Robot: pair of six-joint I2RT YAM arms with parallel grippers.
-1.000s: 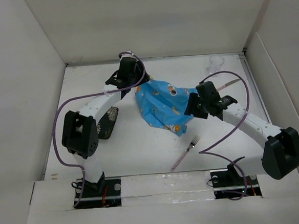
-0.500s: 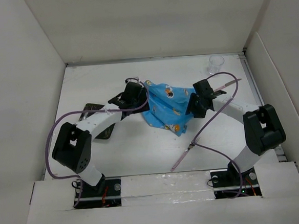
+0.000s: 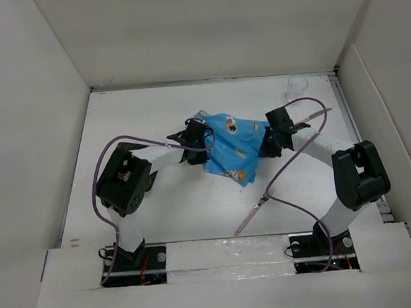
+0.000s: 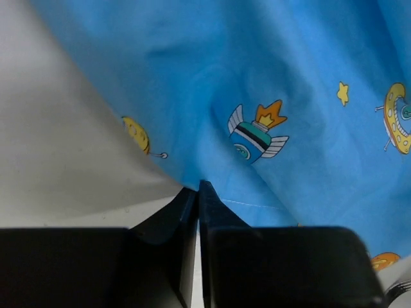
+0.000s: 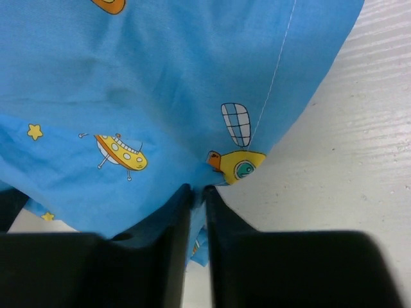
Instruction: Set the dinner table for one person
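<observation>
Lying bunched on the dinner table (image 3: pixel 180 201), the blue cloth (image 3: pixel 230 146) is clamped by the left gripper (image 4: pixel 197 187) and right gripper (image 5: pixel 198 189); a fork (image 3: pixel 249 219) is seen nearby.

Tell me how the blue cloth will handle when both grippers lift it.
Probably floppy: the cloth lies bunched and creased between the left gripper and right gripper, so it should sag in the middle. Likely light, since it looks thin with a single stitched hem. Each gripper pinches only an edge, so it might slip out under a hard pull.
</observation>
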